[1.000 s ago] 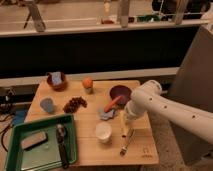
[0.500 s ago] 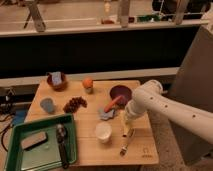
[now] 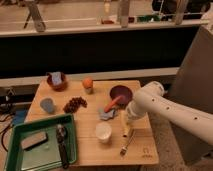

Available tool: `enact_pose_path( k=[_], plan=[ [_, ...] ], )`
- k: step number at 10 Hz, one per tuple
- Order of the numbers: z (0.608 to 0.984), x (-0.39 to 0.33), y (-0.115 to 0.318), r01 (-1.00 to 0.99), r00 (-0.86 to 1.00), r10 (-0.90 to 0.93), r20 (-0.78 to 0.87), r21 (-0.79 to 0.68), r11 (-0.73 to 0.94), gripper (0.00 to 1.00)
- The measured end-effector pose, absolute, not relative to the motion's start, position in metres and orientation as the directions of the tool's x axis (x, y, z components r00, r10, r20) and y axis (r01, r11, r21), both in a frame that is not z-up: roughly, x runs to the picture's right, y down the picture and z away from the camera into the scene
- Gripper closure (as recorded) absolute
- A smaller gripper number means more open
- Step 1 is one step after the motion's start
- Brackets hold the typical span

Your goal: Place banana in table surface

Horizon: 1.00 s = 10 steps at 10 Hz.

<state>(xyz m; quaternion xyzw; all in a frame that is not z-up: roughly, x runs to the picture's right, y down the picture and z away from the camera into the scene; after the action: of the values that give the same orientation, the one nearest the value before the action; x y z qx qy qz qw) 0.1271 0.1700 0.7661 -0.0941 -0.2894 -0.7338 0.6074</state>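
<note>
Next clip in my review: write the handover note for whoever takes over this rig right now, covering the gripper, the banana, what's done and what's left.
Gripper: low over the right side of the table, right above the fork.
Banana: not in view.
Done: empty gripper brought over the fork.
Left: find the banana, grip it, place it on the table.
</note>
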Motion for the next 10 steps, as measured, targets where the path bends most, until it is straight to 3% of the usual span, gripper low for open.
enact_pose_path(
  k=[4, 5, 9, 10],
  plan=[
    [0.783, 0.124, 0.18, 0.931, -0.278, -0.831, 0.482, 0.348, -0.11, 0.99],
    [0.789, 0.122, 0.183, 0.927, -0.286, -0.826, 0.486, 0.358, -0.111, 0.94],
    [0.801, 0.117, 0.191, 0.9, -0.325, -0.824, 0.464, 0.42, -0.119, 0.54],
    [0.804, 0.116, 0.191, 0.895, -0.338, -0.822, 0.458, 0.428, -0.129, 0.34]
  ],
)
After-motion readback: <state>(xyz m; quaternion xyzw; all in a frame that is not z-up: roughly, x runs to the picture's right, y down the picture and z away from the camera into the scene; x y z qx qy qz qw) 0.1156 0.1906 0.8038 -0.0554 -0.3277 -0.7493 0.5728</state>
